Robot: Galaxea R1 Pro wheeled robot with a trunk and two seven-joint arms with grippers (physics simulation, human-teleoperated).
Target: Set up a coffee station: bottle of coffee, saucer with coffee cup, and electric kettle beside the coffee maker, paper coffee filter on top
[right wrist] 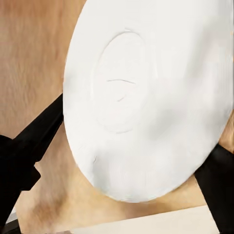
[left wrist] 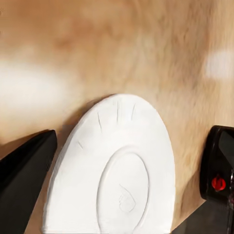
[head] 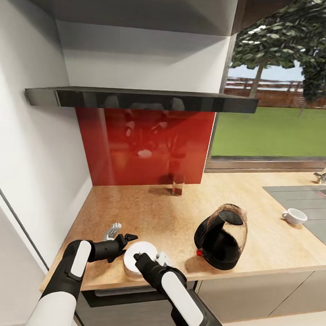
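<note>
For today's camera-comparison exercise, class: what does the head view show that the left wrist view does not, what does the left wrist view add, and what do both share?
Head view alone: the glossy black wall shelf, the red backsplash panel, the small white rounded cup by the grey sink drainer, and both arms.

Left wrist view alone: the flat round white saucer's sunken oval middle and fine rim creases, seen close.

Shared: the saucer, the light wood-grain countertop, and the clear domed kettle with its black base and red switch.
</note>
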